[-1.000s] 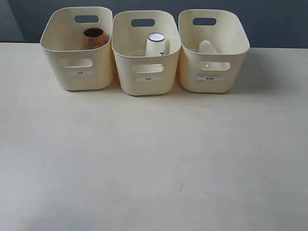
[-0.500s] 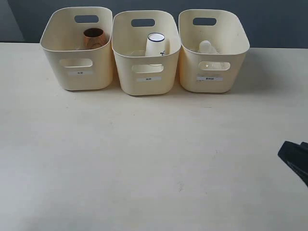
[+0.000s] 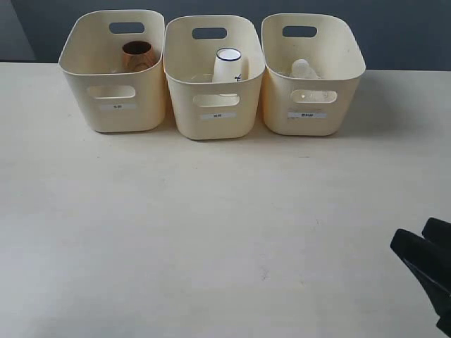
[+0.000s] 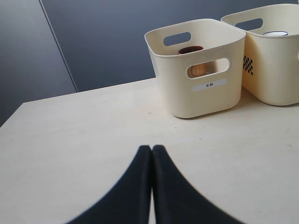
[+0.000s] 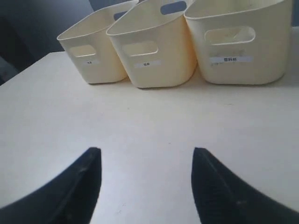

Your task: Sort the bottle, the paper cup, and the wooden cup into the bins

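Bottle (image 3: 303, 69), small, of clear plastic with a white cap, sits in the right bin (image 3: 282, 105), a cream plastic tub with rounded corners. The white tapered paper cup (image 3: 228, 65) is in the middle bin (image 3: 184, 105), and the reddish-brown rounded wooden cup (image 3: 137, 55) is in the left bin (image 3: 83, 105). The black right claw (image 5: 145, 154) hangs over the pale bench (image 3: 211, 225), jaws apart and empty, well apart from the bins. The left claw (image 4: 151, 149) has its fingers pressed together, holding nothing.
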Motion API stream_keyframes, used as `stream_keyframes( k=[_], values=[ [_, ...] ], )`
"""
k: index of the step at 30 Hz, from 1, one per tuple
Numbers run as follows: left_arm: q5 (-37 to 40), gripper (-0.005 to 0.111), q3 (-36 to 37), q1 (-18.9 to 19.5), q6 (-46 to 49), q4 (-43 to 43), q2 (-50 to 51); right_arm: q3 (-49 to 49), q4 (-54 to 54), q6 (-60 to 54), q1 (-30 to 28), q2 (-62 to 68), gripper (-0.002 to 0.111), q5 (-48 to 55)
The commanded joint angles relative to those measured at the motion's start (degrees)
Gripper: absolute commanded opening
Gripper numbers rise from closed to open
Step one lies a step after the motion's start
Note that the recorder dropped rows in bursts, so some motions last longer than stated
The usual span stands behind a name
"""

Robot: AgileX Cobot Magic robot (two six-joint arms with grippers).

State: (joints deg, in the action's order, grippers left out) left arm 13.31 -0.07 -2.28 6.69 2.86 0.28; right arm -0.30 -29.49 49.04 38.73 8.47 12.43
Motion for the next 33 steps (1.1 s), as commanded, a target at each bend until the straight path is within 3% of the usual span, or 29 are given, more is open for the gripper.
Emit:
stream_keyframes(
  k=[1,8,12,22,28,33],
  values=[
    [-0.05,0.0,0.07,-0.18,-0.11,-0.26,-0.28,0.3,-3.38,-0.04,0.0,-0.38,0.055,-3.32],
    [-0.05,0.0,0.07,-0.18,-0.11,-0.26,-0.28,0.3,-3.64,-0.04,-1.11,-2.58,0.055,-2.47],
    [-0.05,0.0,0.07,-0.18,-0.11,-0.26,-0.28,0.3,-2.36,-0.04,-7.09,-7.74,0.055,0.07],
    [-0.05,0.0,0.07,-0.18,-0.11,-0.26,-0.28,0.3,4.97,0.0,-30.17,-8.47,0.055,3.99],
    [-0.05,0.0,0.07,-0.18,-0.11,-0.26,-0.28,0.3,7.62,-1.34,-35.45,-8.47,0.055,4.04],
    [-0.05,0.0,0.07,-0.18,-0.11,-0.26,-0.28,0.3,8.57,-8.91,-37.23,-8.47,0.055,-0.24]
  ],
)
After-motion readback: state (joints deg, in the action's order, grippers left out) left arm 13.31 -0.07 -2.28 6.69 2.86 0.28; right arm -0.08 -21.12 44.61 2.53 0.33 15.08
